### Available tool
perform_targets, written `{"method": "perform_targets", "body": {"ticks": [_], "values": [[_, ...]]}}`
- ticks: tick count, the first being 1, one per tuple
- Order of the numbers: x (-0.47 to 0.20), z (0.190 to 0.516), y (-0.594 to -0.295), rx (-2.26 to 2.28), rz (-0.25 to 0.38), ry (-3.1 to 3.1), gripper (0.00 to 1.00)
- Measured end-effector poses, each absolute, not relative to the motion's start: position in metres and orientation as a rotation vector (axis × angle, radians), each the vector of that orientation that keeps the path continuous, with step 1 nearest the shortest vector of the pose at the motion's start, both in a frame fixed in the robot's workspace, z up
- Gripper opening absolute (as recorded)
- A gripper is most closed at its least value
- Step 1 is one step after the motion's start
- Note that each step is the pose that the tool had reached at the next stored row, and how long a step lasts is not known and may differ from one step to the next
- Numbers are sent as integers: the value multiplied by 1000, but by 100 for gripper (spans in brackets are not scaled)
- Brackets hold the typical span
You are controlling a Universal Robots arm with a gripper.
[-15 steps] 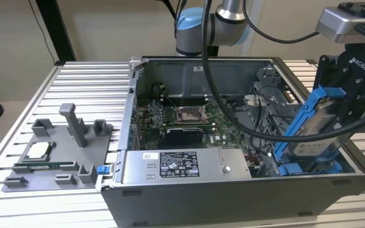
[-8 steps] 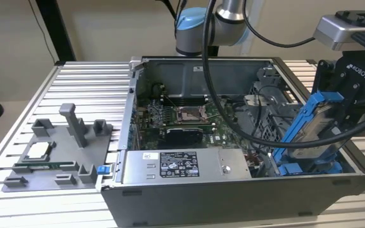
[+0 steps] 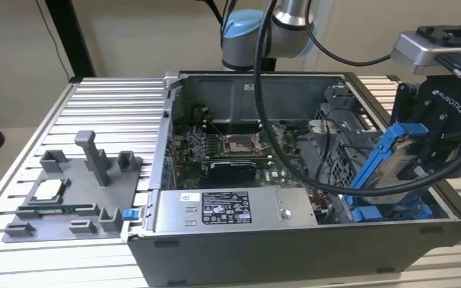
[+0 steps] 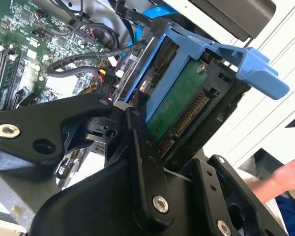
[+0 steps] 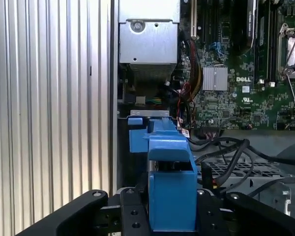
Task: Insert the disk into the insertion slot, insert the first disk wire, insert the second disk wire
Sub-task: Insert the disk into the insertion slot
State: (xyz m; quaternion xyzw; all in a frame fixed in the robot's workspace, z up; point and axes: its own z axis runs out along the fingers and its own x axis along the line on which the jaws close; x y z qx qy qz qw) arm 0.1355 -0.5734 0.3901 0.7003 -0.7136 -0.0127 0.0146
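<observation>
Slatted metal counter [image 3: 110, 102] carries an open computer case [image 3: 295, 252], laid with its open side up, probably so that 1 arm can work into it from above. At the case's near wall sits a silver power-supply box [image 3: 222, 210], and beyond it the green board [image 3: 230, 150] lies exposed. On the counter at the exterior view's left stands a grey fixture [image 3: 70, 198] with upright posts, well apart from the work.

Over the case's near corner at the exterior view's right hangs the tool [image 3: 419, 159], clenched on the disk [image 3: 384, 157]. The disk is held aloft and tilted, its lower end pointing down toward the slot [image 3: 383, 213], whose blue rails lie along the right wall just beneath it. I judge the tilt is there to line the blue frame up with those rails. In the second wrist view the black fingers [image 4: 137, 142] clamp the frame's long sides, leaving the green underside and its connector edge bare, which would keep that end free for the 2 wires. In the first wrist view the frame's blue tab sits in line with the slot's blue parts ahead of it.

The disk is not yet seated. Black cables [image 5: 226, 152] lie loose beside the slot. A person's hand [image 4: 285, 174] rests outside the case.
</observation>
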Motion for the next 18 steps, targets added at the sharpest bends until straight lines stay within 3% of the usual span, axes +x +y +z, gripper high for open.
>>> {"method": "perform_targets", "body": {"ticks": [18], "values": [[135, 379, -571, 2180, -41, -2223, 0]]}}
